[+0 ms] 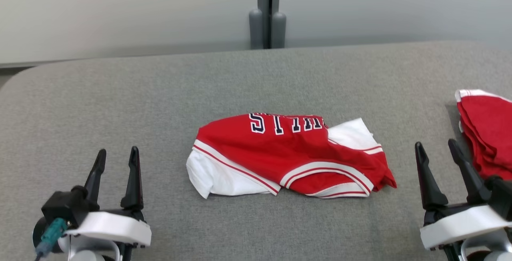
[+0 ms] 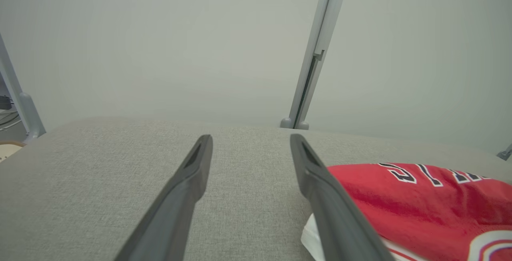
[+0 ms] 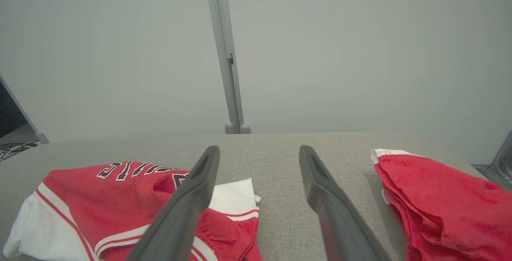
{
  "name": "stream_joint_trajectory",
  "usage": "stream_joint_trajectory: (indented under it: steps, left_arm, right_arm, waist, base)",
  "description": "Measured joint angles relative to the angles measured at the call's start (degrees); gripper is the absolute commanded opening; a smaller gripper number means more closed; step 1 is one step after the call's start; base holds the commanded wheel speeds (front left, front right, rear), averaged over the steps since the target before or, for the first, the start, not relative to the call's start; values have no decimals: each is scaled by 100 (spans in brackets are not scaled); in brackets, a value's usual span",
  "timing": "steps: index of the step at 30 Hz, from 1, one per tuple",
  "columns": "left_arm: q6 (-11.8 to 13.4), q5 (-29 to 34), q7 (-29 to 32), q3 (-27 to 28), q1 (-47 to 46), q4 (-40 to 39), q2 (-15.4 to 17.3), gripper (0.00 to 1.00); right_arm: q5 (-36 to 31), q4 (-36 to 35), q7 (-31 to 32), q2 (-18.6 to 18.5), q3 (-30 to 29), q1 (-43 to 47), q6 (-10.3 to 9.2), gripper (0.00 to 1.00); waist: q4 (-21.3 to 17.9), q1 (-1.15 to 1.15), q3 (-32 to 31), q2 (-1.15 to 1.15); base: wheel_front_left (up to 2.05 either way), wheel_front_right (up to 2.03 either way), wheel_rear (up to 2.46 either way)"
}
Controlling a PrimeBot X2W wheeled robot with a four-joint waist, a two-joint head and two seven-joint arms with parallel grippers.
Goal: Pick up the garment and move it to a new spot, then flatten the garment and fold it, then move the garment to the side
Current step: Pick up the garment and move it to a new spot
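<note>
The garment (image 1: 288, 157), a red and white jersey, lies crumpled near the middle of the grey tabletop (image 1: 120, 93), with dark lettering on its far side and white cloth poking out at both ends. From here it looks light and limp, probably a bit slick, so I'd expect it to sag and unfold as soon as it is lifted rather than keep its shape. The banded trim along the near side and the white corner at the near left look like the best places to pinch, since the cloth is doubled there and stands slightly off the surface. Taking one hold at each end should help spread it out.

The left gripper (image 1: 118, 151) rests at the near left, fingers spread wide and empty, well apart from the jersey. The right gripper (image 1: 435, 143) is at the near right, equally wide and empty, with a pile (image 1: 486, 133) of red cloth just beside it.

There is plenty of room to the left and beyond the jersey. The right side is tighter because of the pile. The tabletop's far left corner rounds off, and its far edge runs close to the wall panels.
</note>
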Motion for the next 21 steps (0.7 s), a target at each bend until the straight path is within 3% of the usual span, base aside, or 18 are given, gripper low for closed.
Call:
stream_joint_trajectory:
  steps: [11, 21]
  left_arm:
    - [193, 159, 92, -242, 796, -396, 14, 100]
    - [213, 160, 136, -325, 936, -416, 65, 100]
  right_arm:
    - [93, 193, 76, -60, 30, 466, 0, 100]
    - [133, 212, 124, -82, -13, 614, 0, 100]
  waist:
    - [129, 0, -736, 0]
    - [12, 0, -898, 0]
  base:
    - [0, 0, 0]
    - [0, 0, 0]
